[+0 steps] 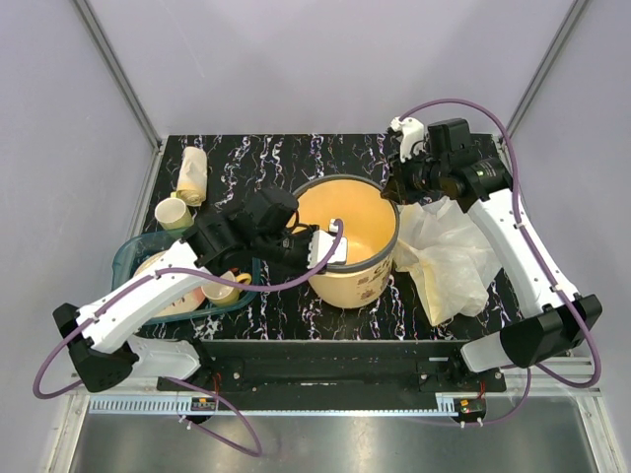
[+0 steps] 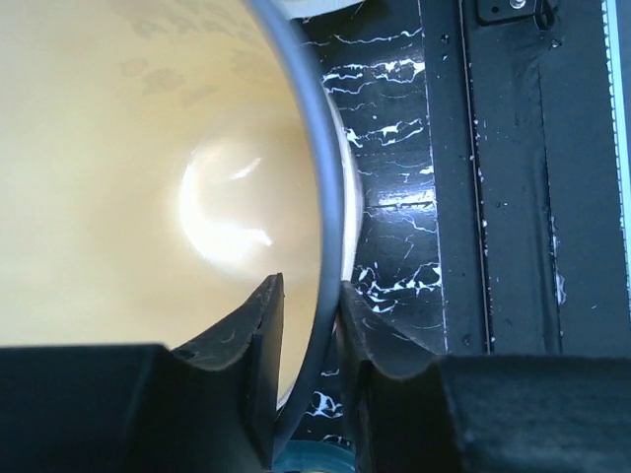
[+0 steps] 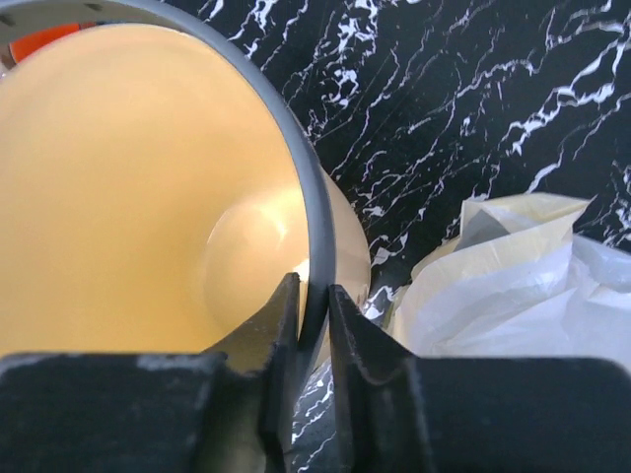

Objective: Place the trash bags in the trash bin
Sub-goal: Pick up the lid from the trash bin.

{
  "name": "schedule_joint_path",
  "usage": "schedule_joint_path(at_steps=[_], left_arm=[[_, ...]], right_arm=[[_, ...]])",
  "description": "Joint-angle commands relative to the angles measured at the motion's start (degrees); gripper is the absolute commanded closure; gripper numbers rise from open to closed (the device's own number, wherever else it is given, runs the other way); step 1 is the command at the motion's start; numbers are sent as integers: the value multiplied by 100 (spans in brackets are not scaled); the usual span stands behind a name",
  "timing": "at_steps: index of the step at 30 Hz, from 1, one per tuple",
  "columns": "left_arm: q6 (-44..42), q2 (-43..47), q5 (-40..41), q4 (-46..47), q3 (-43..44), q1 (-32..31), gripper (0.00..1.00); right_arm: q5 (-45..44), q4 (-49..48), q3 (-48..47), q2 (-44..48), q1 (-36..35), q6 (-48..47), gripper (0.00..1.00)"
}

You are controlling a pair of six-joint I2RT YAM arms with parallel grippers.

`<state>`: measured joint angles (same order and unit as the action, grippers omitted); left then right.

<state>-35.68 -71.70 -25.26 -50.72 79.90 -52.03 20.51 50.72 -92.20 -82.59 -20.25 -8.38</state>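
Note:
The trash bin (image 1: pixel 361 280), a cream-yellow bucket with a dark rim, stands upright in the middle of the table, with nothing showing inside it. My left gripper (image 1: pixel 333 244) is shut on its near-left rim; in the left wrist view the fingers (image 2: pixel 264 325) straddle the rim (image 2: pixel 323 197). My right gripper (image 1: pixel 396 189) is shut on the far-right rim (image 3: pixel 317 217), with its fingertips (image 3: pixel 286 305) pinching the band. A trash bag (image 1: pixel 449 258), a crumpled whitish-yellow sheet, lies on the table right of the bin and also shows in the right wrist view (image 3: pixel 513 296).
A teal dish tray (image 1: pixel 126 258) with dishes sits at the left, under my left arm. A pale green cup (image 1: pixel 174 212) and a pale yellowish roll (image 1: pixel 192 175) lie at the back left. Grey walls close the back and sides.

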Motion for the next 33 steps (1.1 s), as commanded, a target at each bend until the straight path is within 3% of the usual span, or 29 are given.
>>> schedule_joint_path(at_steps=[1, 4, 8, 9, 14, 18, 21, 25, 28, 31, 33], left_arm=[[-167, 130, 170, 519, 430, 26, 82], [-246, 113, 135, 502, 430, 9, 92], [-431, 121, 188, 449, 342, -44, 99], [-474, 165, 179, 423, 334, -70, 99], [-651, 244, 363, 633, 307, -220, 100], [-449, 69, 662, 608, 814, -132, 100], [-212, -203, 224, 213, 1490, 359, 100], [-448, -432, 197, -17, 1740, 842, 100], [-317, -555, 82, 455, 1801, 1632, 100], [-325, -915, 38, 1017, 1810, 2799, 100], [-387, -1404, -58, 1195, 1897, 3171, 100]], right_arm=[[313, -1, -201, 287, -67, -102, 70], [383, -9, -271, 261, -67, 20, 60], [428, 26, -360, 234, -58, 144, 33], [392, 17, -412, 252, -49, 170, 25], [375, 96, -632, 392, -23, 328, 6], [707, -9, -1227, 454, 310, 714, 0], [1515, -482, -1693, 480, 820, 1433, 0], [2149, -1001, -2082, 533, 891, 1839, 0], [2106, -1179, -2187, 525, 883, 1920, 0], [1711, -836, -2206, 489, 891, 1586, 0], [1527, -600, -1960, 507, 891, 1262, 0]])
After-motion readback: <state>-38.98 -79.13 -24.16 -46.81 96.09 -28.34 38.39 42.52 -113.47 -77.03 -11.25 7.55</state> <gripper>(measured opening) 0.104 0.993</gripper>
